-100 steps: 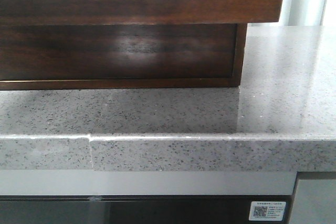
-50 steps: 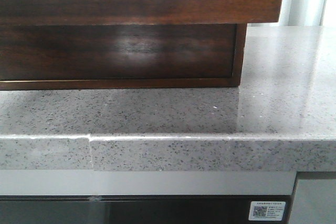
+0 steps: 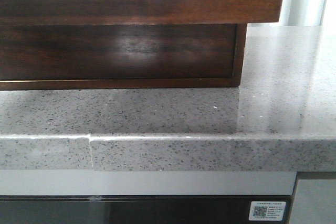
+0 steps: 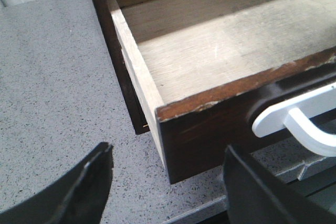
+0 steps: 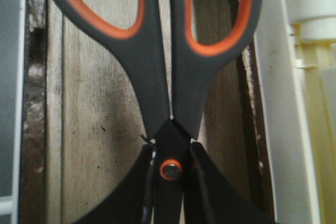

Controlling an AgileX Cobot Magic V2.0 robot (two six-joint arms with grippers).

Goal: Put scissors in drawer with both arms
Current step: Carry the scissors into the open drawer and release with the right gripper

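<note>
Speckled grey countertop (image 3: 283,77), QR sticker (image 3: 268,211) unreadable; drawer (image 4: 220,51) pulled out; left hand (image 4: 168,187) wide; right hand (image 5: 169,203) holding scissors (image 5: 168,77)

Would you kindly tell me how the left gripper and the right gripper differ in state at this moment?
The left gripper is open and holds nothing, while the right gripper is shut on the scissors near their pivot. The left gripper sits by the front corner of the open drawer, beside the white handle; the right gripper has worn wood behind it. Both have dark fingers.
</note>
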